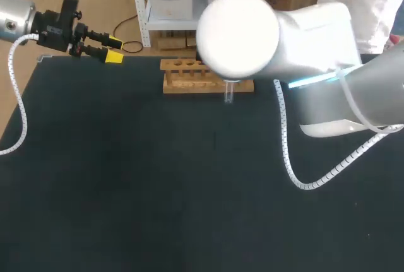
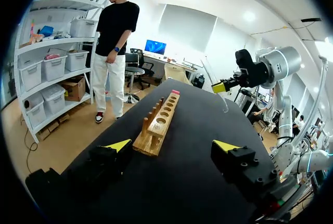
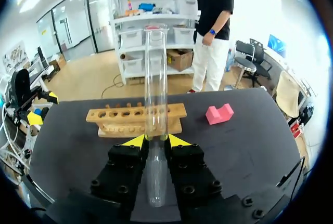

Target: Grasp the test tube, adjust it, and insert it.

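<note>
The right end effector [image 3: 156, 140] is clamped on a clear tube [image 3: 155, 78], which juts out ahead of its fingers toward the wooden rack [image 3: 136, 118] at the desk's [image 1: 126, 190] twelve o'clock. The left end effector [image 2: 173, 146] hangs spread wide at ten o'clock, well apart. Insertion likely needs the tube upright, its lower end centred over one hole, then a slow, straight descent.

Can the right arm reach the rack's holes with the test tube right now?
Probably yes. The right gripper is shut on the test tube close by the wooden rack, whose holes look empty; the left gripper sits open, well off to the side.
</note>
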Controlling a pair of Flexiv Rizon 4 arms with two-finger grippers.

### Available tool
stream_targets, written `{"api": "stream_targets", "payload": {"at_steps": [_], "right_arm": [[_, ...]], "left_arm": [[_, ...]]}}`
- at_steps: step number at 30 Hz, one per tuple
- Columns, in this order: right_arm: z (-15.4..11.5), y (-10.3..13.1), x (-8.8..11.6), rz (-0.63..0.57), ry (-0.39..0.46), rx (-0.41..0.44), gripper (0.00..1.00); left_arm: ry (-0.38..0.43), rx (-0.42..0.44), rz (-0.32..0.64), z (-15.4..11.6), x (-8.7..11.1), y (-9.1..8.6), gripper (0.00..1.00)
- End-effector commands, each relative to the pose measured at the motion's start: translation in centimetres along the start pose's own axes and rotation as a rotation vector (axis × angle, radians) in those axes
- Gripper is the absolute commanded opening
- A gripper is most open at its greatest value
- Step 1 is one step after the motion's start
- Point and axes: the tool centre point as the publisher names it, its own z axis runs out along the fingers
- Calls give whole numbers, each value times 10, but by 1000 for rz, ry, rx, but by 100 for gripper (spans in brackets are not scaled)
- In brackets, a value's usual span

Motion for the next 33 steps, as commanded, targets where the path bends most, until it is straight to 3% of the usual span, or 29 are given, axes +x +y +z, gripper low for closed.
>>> {"api": "stream_targets", "payload": {"at_steps": [1, 16, 33], "right_arm": [[-1, 0, -1, 12, -129, 13, 0], [2, -14, -24, 55, -399, 101, 0], [11, -8, -58, 52, -597, 14, 0]], "left_arm": [[0, 2, 1, 0, 0, 1, 100], [0, 2, 1, 0, 0, 1, 100], [0, 2, 1, 0, 0, 1, 100]]}}
